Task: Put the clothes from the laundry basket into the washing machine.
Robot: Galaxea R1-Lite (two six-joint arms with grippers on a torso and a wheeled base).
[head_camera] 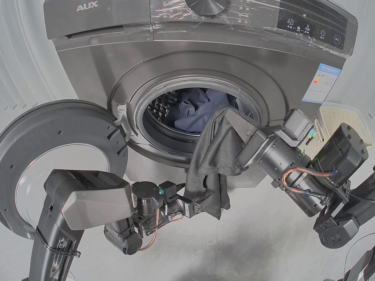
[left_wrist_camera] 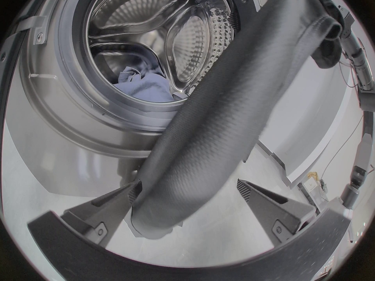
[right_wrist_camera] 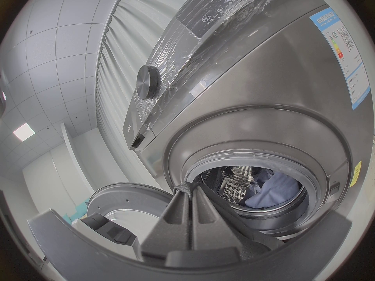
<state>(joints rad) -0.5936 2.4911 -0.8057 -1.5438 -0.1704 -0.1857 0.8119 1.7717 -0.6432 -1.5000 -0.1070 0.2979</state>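
Left pincer (left_wrist_camera: pixel 187 184) spread, dark garment (head_camera: pixel 213 153) hanging inside it — right pincer (right_wrist_camera: pixel 190 192) pinches the top.

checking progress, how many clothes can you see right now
2: a dark grey garment hanging from the right gripper at the drum mouth, and blue clothing inside the drum; that pile may hide more.

The washing machine (head_camera: pixel 97 59) had a satin grey metal skin, with glossy clear film (head_camera: pixel 254 8) over its panel. Its drum (left_wrist_camera: pixel 195 40) was polished perforated steel; the grey garment (head_camera: pixel 215 149) at its mouth looked matt, knitted.
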